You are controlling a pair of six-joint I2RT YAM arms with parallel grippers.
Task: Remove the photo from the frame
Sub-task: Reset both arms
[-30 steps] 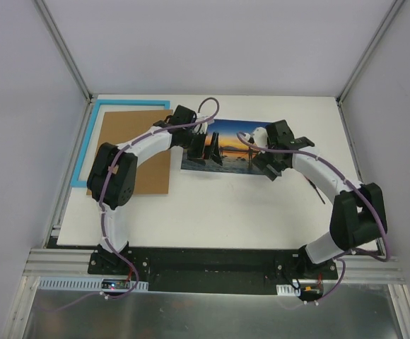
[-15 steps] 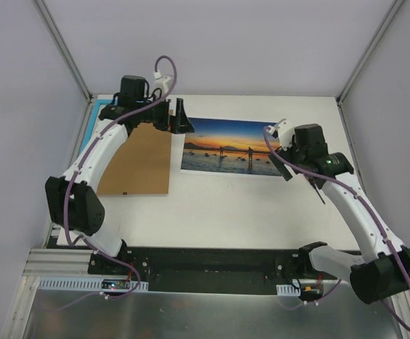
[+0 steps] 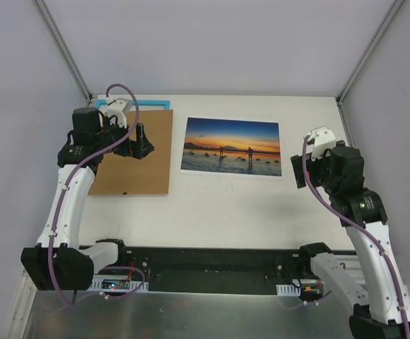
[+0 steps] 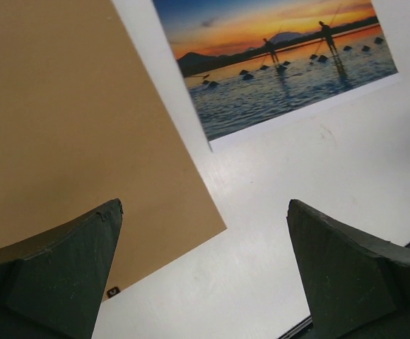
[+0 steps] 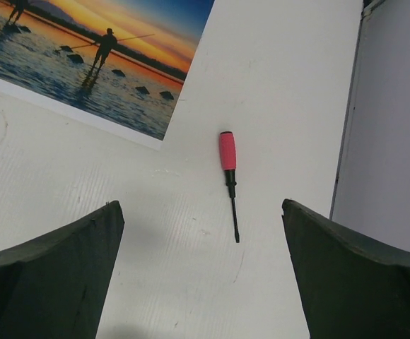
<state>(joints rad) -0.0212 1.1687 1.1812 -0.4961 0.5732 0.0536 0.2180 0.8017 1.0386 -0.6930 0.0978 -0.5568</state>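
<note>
The photo (image 3: pixel 232 146), an orange sunset over blue water, lies flat and face up on the white table, apart from the frame. It also shows in the left wrist view (image 4: pixel 283 63) and the right wrist view (image 5: pixel 85 63). The frame (image 3: pixel 152 104) shows only as a turquoise strip at the back left; the brown backing board (image 3: pixel 138 169) covers most of it. My left gripper (image 3: pixel 138 141) hangs open and empty above the board (image 4: pixel 71 120). My right gripper (image 3: pixel 302 171) is open and empty, right of the photo.
A small red-handled screwdriver (image 5: pixel 228 176) lies on the table just right of the photo, between my right fingers' line of sight. Grey walls with metal posts (image 3: pixel 353 78) close in the table at left, right and back.
Both arms have pulled away from the photo. The left swung left over the brown board, the right drew back to the right and nearer. The photo has stayed flat in place.
</note>
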